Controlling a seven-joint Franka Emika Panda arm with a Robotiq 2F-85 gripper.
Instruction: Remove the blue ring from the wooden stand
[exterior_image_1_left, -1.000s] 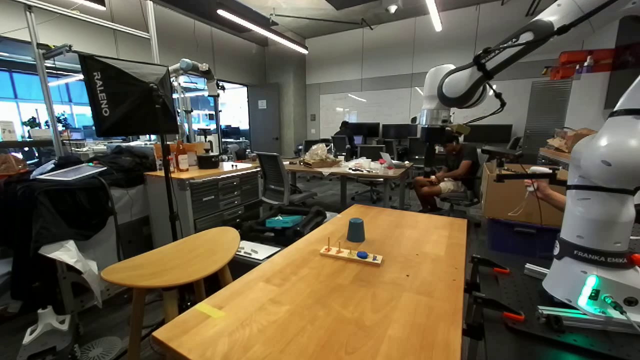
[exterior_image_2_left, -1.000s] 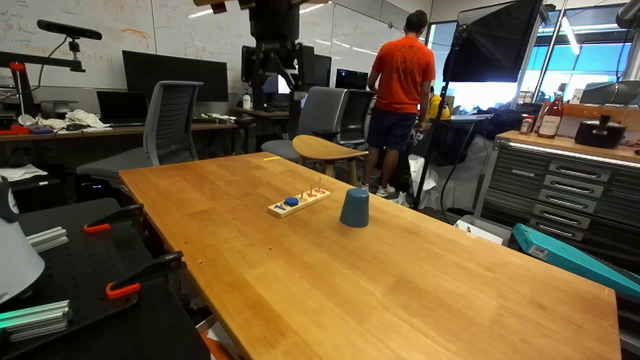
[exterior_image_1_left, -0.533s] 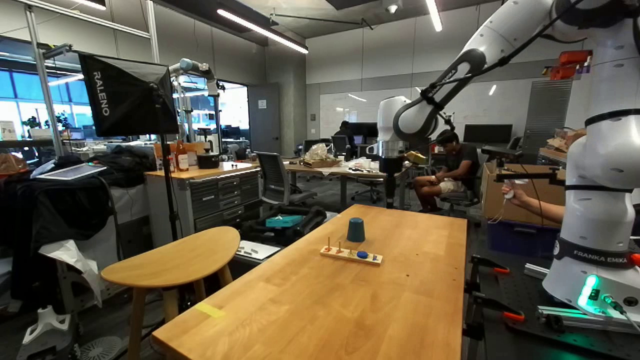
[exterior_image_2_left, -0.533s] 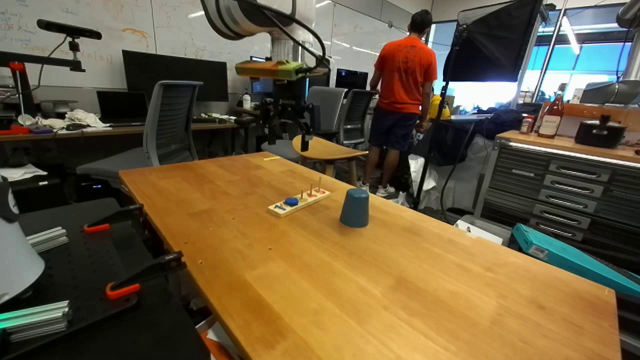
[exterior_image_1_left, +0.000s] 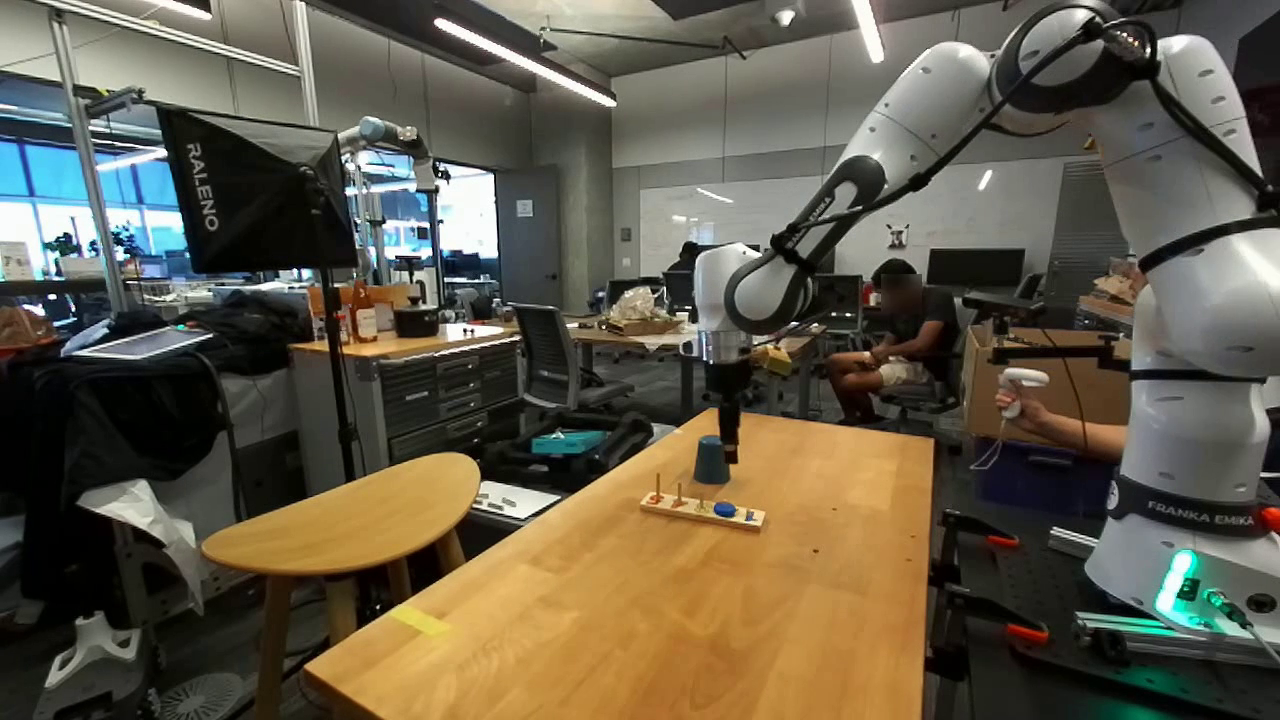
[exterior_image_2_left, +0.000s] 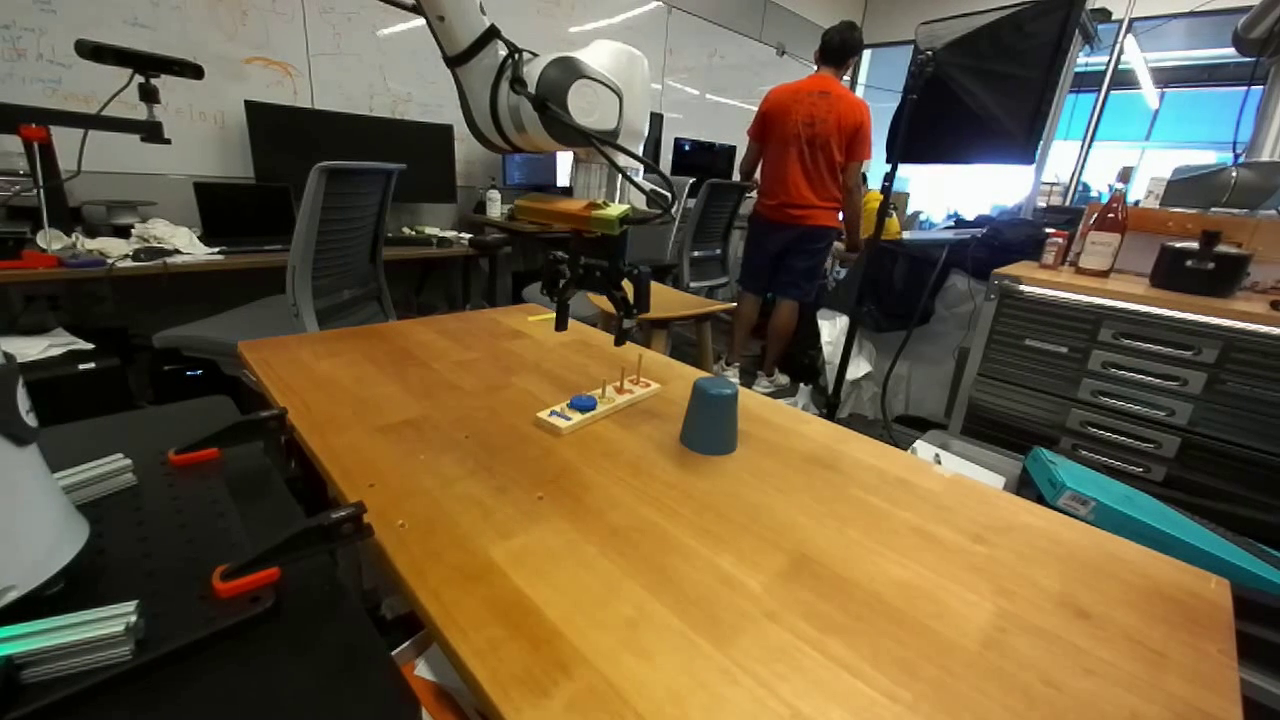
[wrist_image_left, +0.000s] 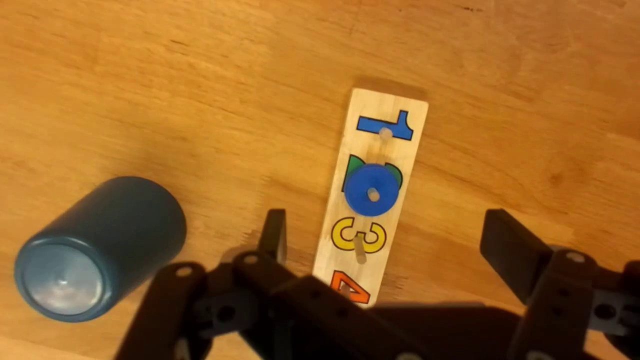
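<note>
Fingers (wrist_image_left: 515, 255) held wide apart above the desk (wrist_image_left: 225, 90), the blue ring (wrist_image_left: 362, 190) not yet gripped.
Nothing is pinched; the spread is presumably chosen so that the ring can be straddled on the way down. The ring is seated around the peg (wrist_image_left: 373, 194) second from one end of the wooden stand (wrist_image_left: 365, 145), and since it is threaded by that peg, a straight upward pull is probably called for. Off to the side, apart from the stand, an upside-down blue cup (wrist_image_left: 115, 230) is seen standing, for what purpose cannot be told. Compared with half a second ago, the arm (exterior_image_1_left: 920, 110) has been brought lower and nearer the stand in both exterior views, while ring, stand and cup are found unmoved.
</note>
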